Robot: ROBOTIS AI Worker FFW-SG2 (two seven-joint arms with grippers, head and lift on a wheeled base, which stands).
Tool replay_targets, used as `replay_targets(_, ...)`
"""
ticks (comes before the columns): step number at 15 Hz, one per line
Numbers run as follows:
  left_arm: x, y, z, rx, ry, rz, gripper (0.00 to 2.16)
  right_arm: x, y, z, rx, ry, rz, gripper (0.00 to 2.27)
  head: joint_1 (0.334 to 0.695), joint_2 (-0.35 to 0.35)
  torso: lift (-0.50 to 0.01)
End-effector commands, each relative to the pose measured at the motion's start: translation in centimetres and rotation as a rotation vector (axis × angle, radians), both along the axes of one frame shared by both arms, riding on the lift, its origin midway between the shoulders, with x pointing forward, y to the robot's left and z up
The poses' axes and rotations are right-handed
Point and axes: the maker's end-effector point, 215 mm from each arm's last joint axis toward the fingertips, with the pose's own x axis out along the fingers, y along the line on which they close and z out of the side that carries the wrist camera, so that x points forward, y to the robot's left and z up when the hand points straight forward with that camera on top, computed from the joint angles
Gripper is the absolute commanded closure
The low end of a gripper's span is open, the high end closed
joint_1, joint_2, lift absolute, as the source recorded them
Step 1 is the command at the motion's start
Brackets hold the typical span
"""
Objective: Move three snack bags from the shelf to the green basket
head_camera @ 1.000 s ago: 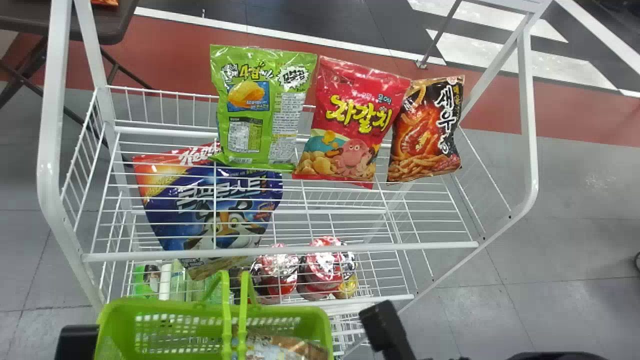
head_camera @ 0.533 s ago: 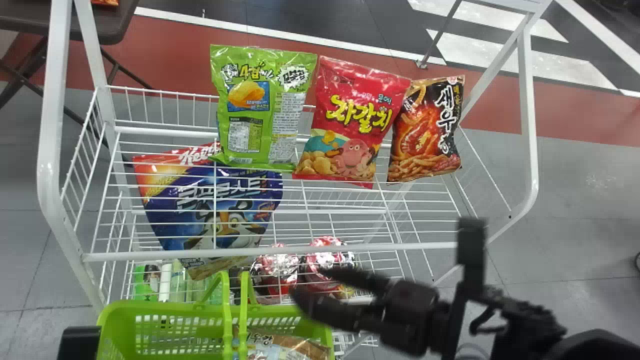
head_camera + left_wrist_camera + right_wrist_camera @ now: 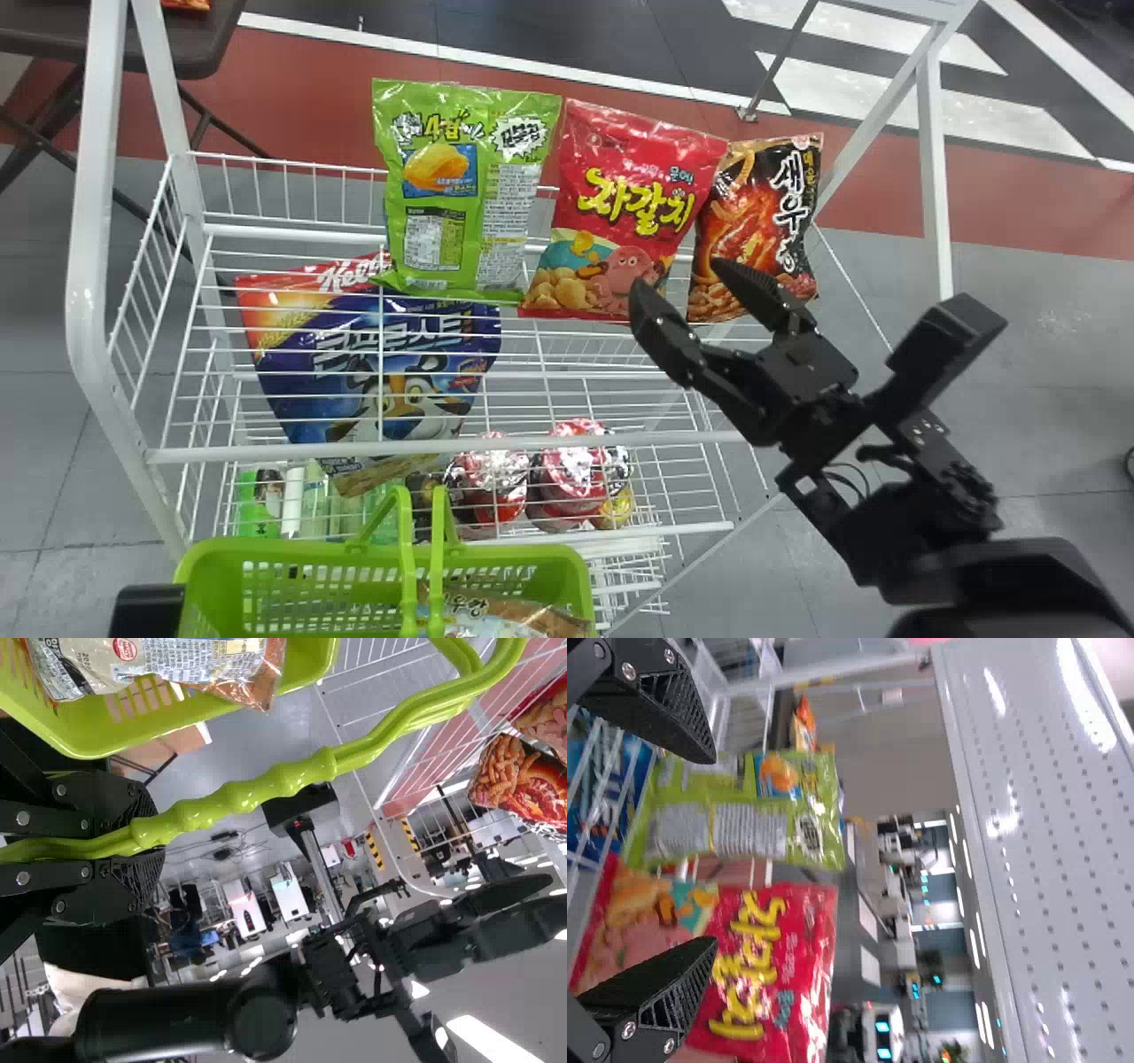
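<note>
Head view: green bag (image 3: pixel 469 195), red bag (image 3: pixel 629 213) and black bag (image 3: pixel 753 213) stand in a row, left to right, at the back of the upper shelf (image 3: pixel 478 447); red bag overlaps black bag's edge. Right gripper (image 3: pixel 680 273) is released, its fingers spread and nothing between them, tips in front of the lower parts of red and black bags; contact cannot be judged. Left gripper (image 3: pixel 152 834) is clenched on the handle (image 3: pixel 266 788) of the green basket (image 3: pixel 310 551), one finger to each side. Basket sits before the shelf, a brown bag (image 3: pixel 523 613) inside. Blue bag (image 3: pixel 407 372) and red-lidded cups (image 3: pixel 576 470) are seen through the upper shelf's wires.
</note>
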Motion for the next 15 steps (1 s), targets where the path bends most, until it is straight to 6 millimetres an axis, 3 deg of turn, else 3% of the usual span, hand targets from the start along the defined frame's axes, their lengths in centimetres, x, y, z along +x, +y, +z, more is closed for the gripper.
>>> replay_targets(1,0.1,0.0,-0.1,0.004,0.001,0.003,1.75,3.0,-1.4,-1.5,-0.029,0.01,-0.053,0.1,0.695,-0.35,-0.043)
replay_targets(3,0.3,0.2,-0.3,0.012,-0.002,0.009,1.75,5.3,-1.7,-2.2,-0.056,0.015,-0.089,0.1,0.695,-0.35,-0.043)
replay_targets(7,0.9,0.5,-0.8,0.028,-0.002,0.014,1.75,9.3,0.0,-5.0,-0.1,0.078,-0.096,0.1,0.695,-0.35,-0.043)
replay_targets(11,1.3,0.6,-1.2,0.031,0.003,0.015,1.75,12.1,0.1,-7.4,-0.124,0.12,-0.121,0.17,0.695,-0.35,-0.043)
replay_targets(12,1.4,0.6,-1.2,0.03,0.004,0.015,1.75,12.4,0.2,-7.5,-0.121,0.125,-0.121,0.89,0.695,-0.35,-0.043)
replay_targets(13,1.3,0.6,-1.2,0.027,0.008,0.014,1.75,12.3,0.4,-7.6,-0.118,0.128,-0.115,1.92,0.695,-0.35,-0.043)
replay_targets(14,1.5,0.7,-1.2,0.026,0.007,0.015,1.75,12.1,0.8,-7.4,-0.112,0.125,-0.1,2.19,0.695,-0.35,-0.043)
replay_targets(15,1.5,0.7,-1.2,0.023,0.007,0.015,1.75,11.8,1.0,-6.9,-0.116,0.117,-0.094,2.2,0.695,-0.35,-0.043)
